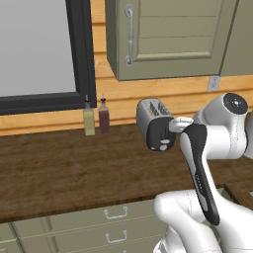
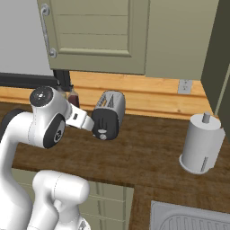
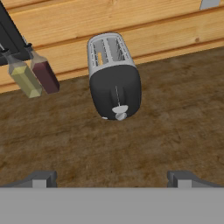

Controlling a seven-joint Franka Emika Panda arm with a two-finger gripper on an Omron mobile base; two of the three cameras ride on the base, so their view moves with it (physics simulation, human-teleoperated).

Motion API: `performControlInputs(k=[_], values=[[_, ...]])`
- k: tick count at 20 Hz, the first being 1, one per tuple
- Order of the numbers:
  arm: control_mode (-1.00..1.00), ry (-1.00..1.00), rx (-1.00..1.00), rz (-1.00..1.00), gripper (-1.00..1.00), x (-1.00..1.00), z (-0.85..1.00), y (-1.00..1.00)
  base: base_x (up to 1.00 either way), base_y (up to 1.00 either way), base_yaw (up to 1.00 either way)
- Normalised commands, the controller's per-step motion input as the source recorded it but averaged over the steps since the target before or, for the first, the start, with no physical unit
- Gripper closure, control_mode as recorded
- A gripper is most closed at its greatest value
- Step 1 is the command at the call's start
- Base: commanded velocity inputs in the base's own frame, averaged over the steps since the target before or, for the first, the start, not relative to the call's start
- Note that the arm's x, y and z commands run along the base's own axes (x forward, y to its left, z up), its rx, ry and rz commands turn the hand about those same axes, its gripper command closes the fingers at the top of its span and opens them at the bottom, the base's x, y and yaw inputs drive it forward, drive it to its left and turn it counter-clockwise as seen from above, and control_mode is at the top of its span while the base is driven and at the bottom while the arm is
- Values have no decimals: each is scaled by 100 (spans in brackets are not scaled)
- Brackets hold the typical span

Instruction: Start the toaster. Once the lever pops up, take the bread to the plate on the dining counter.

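You're on step one: pincer (image 3: 111, 178) spread wide and empty, short of the toaster (image 3: 113, 76) on the desk (image 3: 175, 127), so next push its lever (image 3: 120, 109) down.

The toaster (image 3: 113, 78) stands on the counter (image 3: 175, 127), right of two bottles (image 3: 33, 74) by the wall.
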Motion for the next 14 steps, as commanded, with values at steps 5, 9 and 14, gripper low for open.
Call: performControlInputs(k=[5, 9, 14], values=[[-100, 0, 0, 0, -100, 0, 0, 0, 0, 0, 0], [-100, 0, 0, 0, -100, 0, 0, 0, 0, 0, 0], [-100, 0, 0, 0, -100, 0, 0, 0, 0, 0, 0]])
